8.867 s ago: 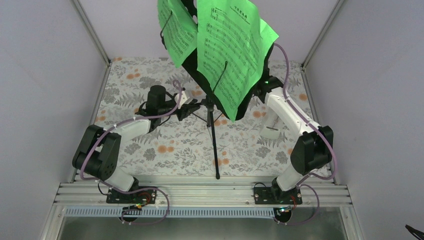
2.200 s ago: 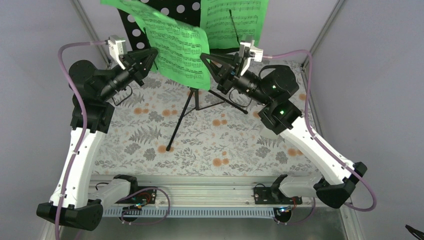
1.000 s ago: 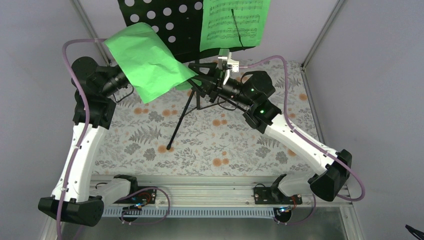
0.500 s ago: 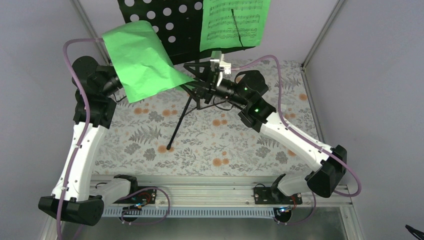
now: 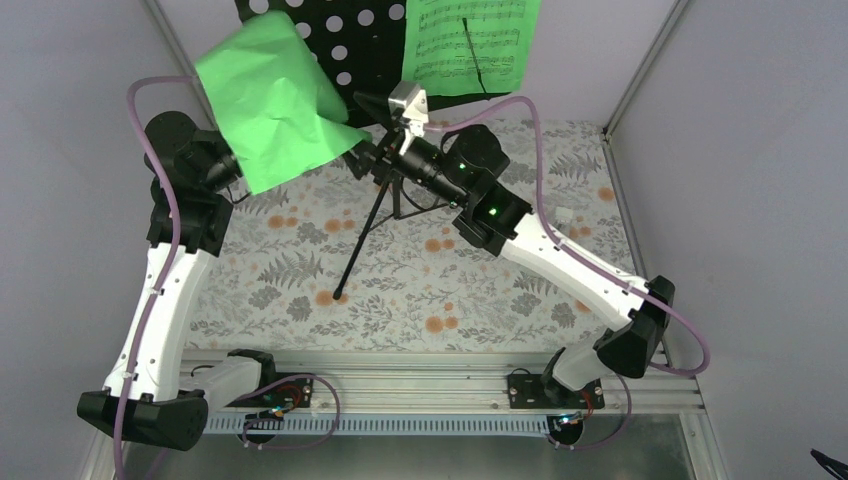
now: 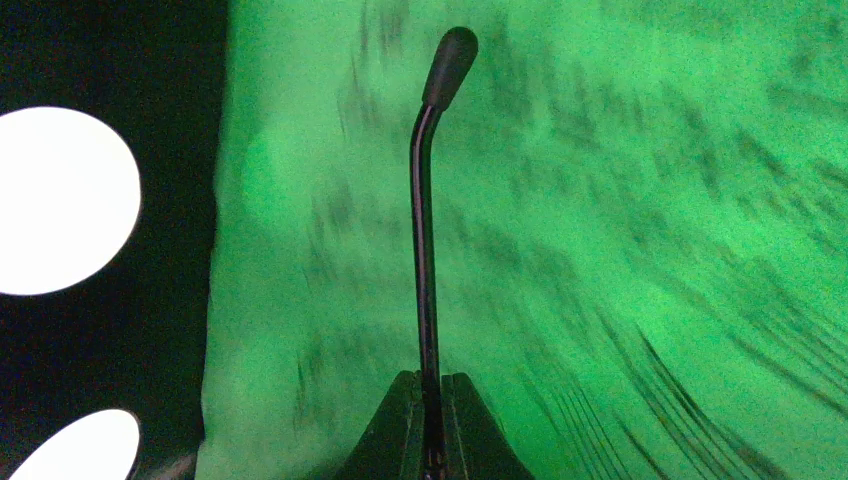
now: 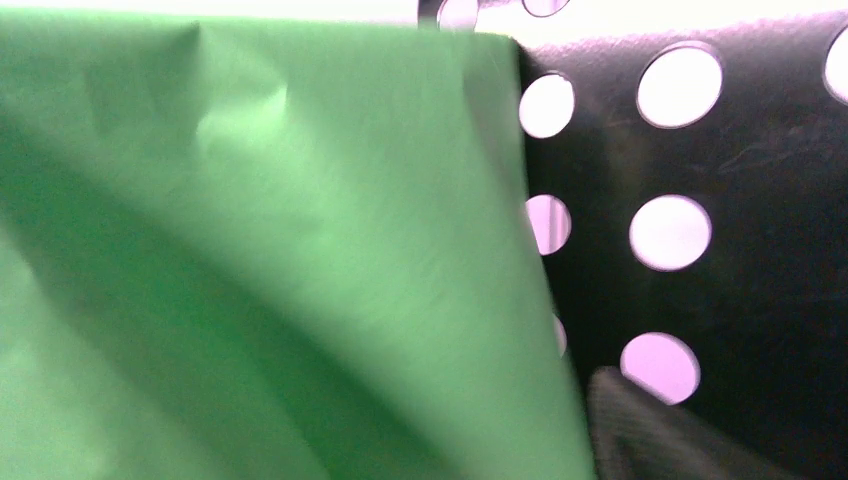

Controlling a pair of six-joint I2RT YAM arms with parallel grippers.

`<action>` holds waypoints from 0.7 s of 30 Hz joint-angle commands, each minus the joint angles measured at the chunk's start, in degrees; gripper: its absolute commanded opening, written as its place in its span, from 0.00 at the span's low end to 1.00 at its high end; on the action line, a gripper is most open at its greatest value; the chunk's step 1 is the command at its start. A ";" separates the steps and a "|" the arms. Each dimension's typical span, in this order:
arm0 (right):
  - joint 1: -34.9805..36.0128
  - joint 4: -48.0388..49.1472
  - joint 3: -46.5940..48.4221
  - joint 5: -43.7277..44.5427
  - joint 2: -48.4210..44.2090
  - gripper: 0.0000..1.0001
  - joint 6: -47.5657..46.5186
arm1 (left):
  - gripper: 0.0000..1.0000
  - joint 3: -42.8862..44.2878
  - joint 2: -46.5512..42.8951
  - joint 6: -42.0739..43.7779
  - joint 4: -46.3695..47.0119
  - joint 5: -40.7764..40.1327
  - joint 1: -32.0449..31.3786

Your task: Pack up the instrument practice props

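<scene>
The black music stand's round-holed desk [image 5: 340, 45] stands at the back on a thin tripod leg [image 5: 358, 250]. One green music page [image 5: 468, 42] lies flat on the desk under a black holder arm. A second, creased green page [image 5: 268, 95] hangs off the desk's left side and hides my left gripper from above. In the left wrist view my left gripper [image 6: 430, 410] is shut on a thin black holder arm [image 6: 428, 220] over that page [image 6: 620, 200]. My right gripper [image 5: 362, 133] is open at the page's right corner; one finger [image 7: 640, 425] shows beside the page [image 7: 260, 250]. No metronome is in view.
The floral tablecloth [image 5: 440, 290] covers the table. Grey walls with metal corner posts [image 5: 640, 70] close in the back and sides. A rail [image 5: 420, 385] with both arm bases runs along the near edge. A small white bit [image 5: 567, 213] lies beside the right forearm.
</scene>
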 commanded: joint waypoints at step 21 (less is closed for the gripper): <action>-6.37 3.00 -30.54 3.88 -19.97 0.04 26.26 | 0.90 -1.42 0.21 3.67 -6.29 -1.22 0.10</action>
